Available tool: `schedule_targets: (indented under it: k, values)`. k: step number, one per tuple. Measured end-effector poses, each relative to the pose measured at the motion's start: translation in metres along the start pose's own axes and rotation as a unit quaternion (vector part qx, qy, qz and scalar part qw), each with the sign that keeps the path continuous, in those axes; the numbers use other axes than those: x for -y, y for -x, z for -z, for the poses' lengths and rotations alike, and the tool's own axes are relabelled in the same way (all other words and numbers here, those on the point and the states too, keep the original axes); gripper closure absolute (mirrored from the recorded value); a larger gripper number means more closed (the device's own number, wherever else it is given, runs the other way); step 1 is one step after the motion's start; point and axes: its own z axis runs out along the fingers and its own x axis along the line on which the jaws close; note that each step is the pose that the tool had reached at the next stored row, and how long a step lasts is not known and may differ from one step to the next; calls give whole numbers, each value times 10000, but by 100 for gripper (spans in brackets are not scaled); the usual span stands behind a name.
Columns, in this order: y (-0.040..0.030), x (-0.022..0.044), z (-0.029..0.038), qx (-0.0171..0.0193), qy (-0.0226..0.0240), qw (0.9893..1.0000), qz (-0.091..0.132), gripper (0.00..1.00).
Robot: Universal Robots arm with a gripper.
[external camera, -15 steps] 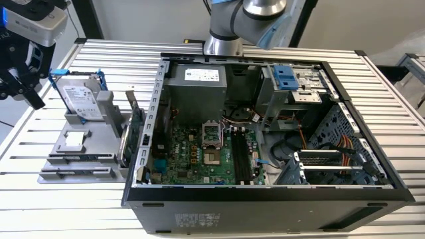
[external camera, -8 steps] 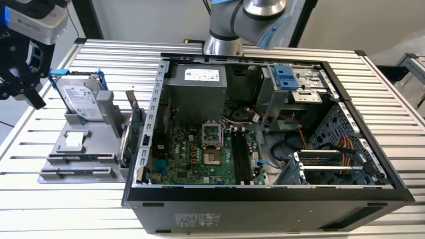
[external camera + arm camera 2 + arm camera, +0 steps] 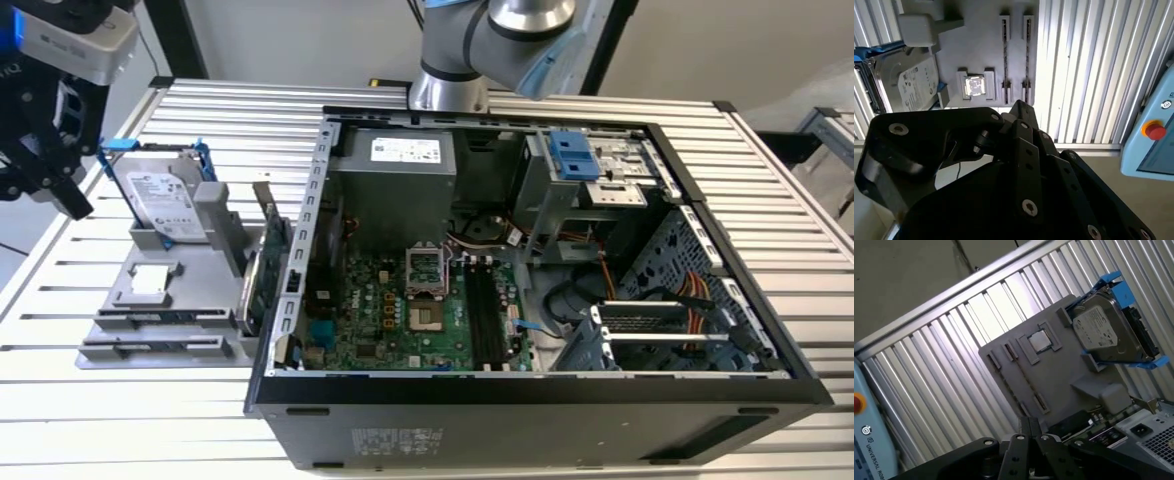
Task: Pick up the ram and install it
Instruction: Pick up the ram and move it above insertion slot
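Tool: black gripper [image 3: 1028, 424] fingers together, holding nothing
Ram: long dark green ram stick [image 3: 167, 317] on edge in grey plastic fixture [image 3: 200, 300] slot, apart from gripper
Nearby: silver hard drive in blue rails [image 3: 163, 205]

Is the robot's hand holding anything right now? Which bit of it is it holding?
Nothing is held. The end effector hovers over the grey tray, shut, with nothing caught in it.

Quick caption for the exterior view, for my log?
Gripper hangs by the hard drive on the grey fixture, beside the open computer case.
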Motion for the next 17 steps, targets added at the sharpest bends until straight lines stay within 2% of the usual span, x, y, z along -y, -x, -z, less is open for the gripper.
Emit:
schedule_targets:
  k: [5,10,13,17]
  values:
    - [0,0,-1,-4,5,9997,248,100]
    - [0,1,0,-10,10,9986,521,100]
    - [0,0,0,-14,14,9975,708,100]
    - [0,0,0,-19,18,9951,992,100]
